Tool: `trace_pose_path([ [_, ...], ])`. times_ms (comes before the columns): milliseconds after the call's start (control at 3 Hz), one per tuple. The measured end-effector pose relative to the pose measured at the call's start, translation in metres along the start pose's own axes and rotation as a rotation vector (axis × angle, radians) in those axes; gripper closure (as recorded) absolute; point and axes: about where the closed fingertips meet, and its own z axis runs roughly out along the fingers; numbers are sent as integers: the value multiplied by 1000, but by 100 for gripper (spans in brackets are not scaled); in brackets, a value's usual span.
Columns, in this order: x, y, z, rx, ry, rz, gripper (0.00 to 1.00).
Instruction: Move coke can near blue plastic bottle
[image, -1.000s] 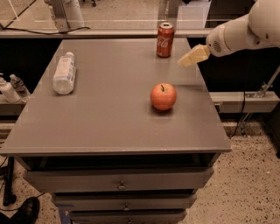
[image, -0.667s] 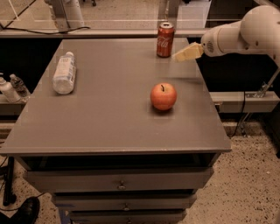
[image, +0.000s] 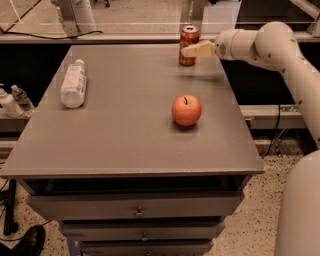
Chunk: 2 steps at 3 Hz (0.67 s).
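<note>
Camera view: gripper (image: 189, 50) right of upright coke can (image: 188, 37), at mid-height, touching or just short, grip state impossible to tell; blue plastic bottle (image: 73, 83) lying well left of can.

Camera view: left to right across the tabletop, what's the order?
Order: blue plastic bottle → coke can, with the gripper at the can's right side. The apple is left out: it sits in line with the can.

You are in a lab or workshop: grey table (image: 125, 130) with drawers (image: 137, 205), speckled floor (image: 260, 200), loose cable (image: 275, 140). The gripper (image: 186, 50) hangs over the tabletop, near its right edge.
</note>
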Motion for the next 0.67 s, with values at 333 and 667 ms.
trace_pose_path([
  [333,-10,6,30,-56,-86,46,0],
  [667,-15,16,48,-105,-119,56,15],
])
